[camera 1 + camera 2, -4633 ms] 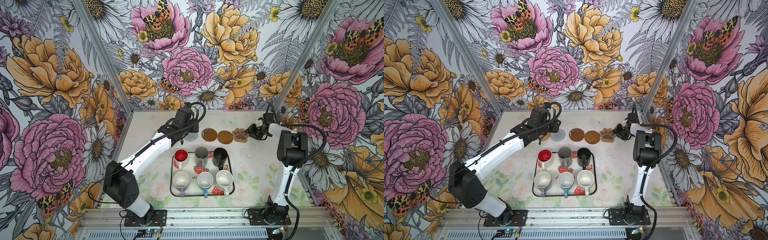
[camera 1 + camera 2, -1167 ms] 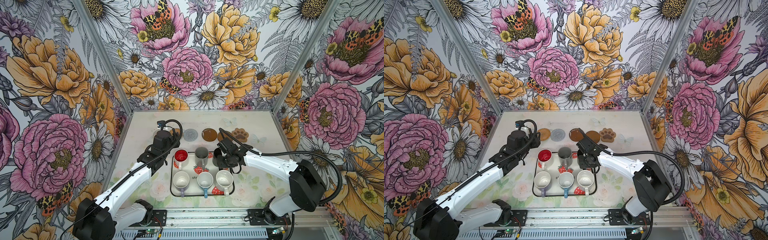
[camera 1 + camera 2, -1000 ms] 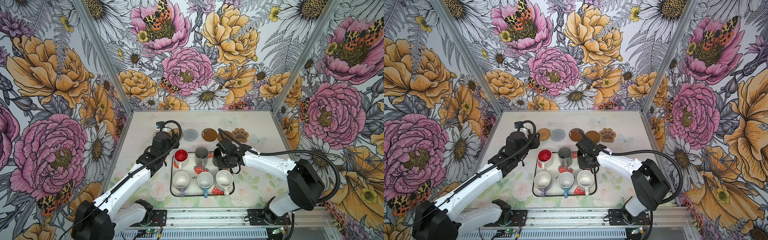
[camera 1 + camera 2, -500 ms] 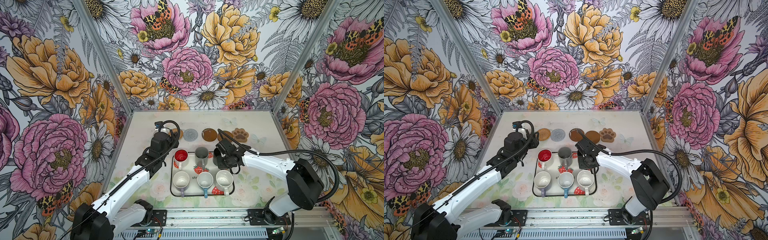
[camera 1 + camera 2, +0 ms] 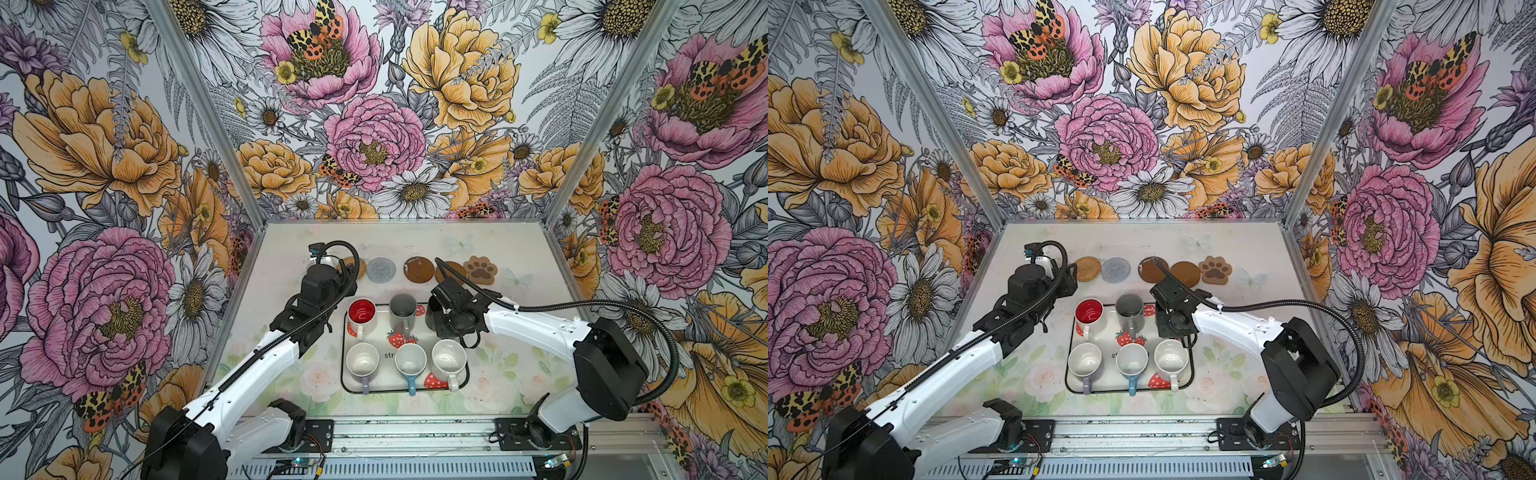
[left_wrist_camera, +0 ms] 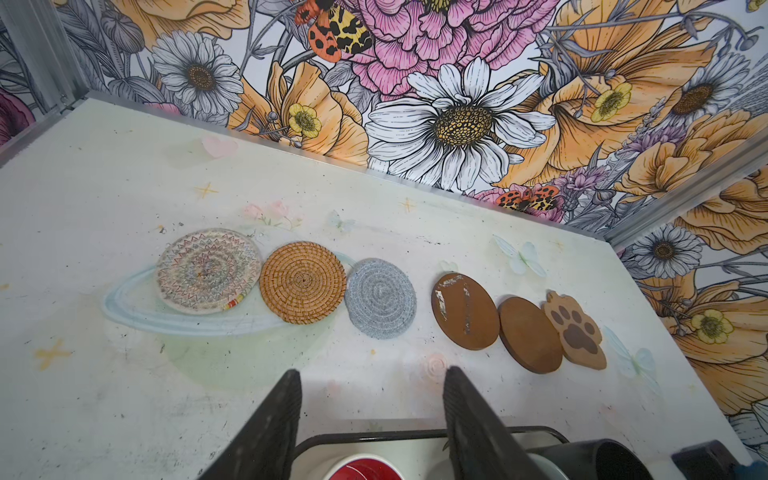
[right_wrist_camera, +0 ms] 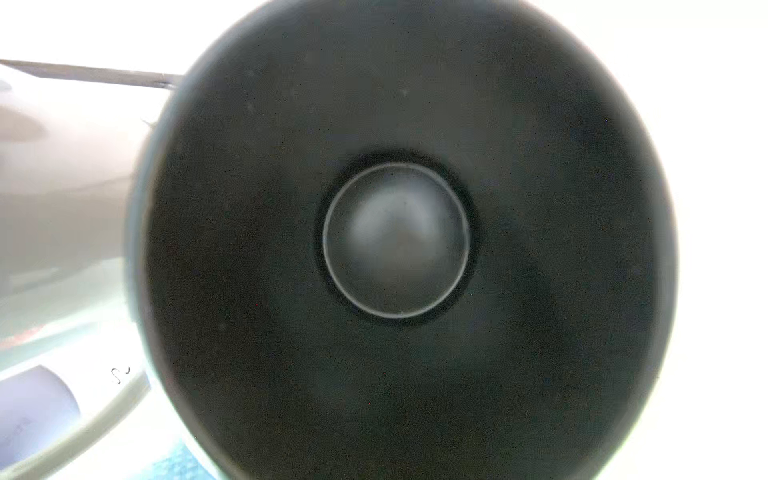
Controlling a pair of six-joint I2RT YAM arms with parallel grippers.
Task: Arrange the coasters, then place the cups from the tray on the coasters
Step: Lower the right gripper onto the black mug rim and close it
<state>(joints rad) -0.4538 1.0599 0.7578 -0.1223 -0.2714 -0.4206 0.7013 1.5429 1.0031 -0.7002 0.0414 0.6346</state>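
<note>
Six coasters are laid in a row near the far edge of the bench; all six cups stand on the tray, none yet placed. Left jaws are held apart, empty, above its far rim. Right jaws are set at the black cup; whether clenched cannot be told. Open bench is left beside the tray.

- bench strip between the coasters and the strawberry tray is bare, easy pass
- mugs on it sit nearly touching, tight gaps
- bench right of the tray: wide open
</note>
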